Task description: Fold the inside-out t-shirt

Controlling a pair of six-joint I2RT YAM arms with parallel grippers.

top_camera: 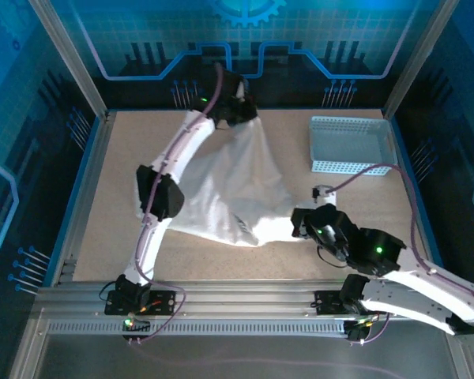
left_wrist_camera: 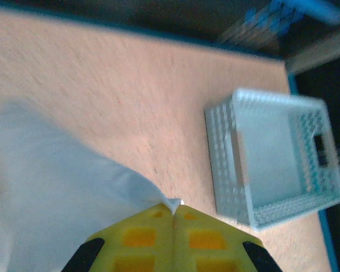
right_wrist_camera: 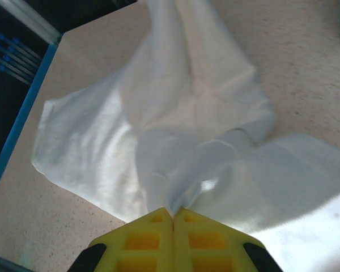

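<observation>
Currently, the left end effector [left_wrist_camera: 174, 208] and the right end effector [right_wrist_camera: 173, 213] are each clamping shut on an edge of the white t-shirt [top_camera: 237, 185], which is stretching between them over the tabletop [top_camera: 142, 142]. Both should be travelling together, holding the cloth taut and clear of the basket [top_camera: 351, 146].

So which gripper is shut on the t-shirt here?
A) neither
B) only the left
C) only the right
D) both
D: the left gripper pinches a corner of the t-shirt, and the right gripper is closed on a bunched fold of it.
</observation>
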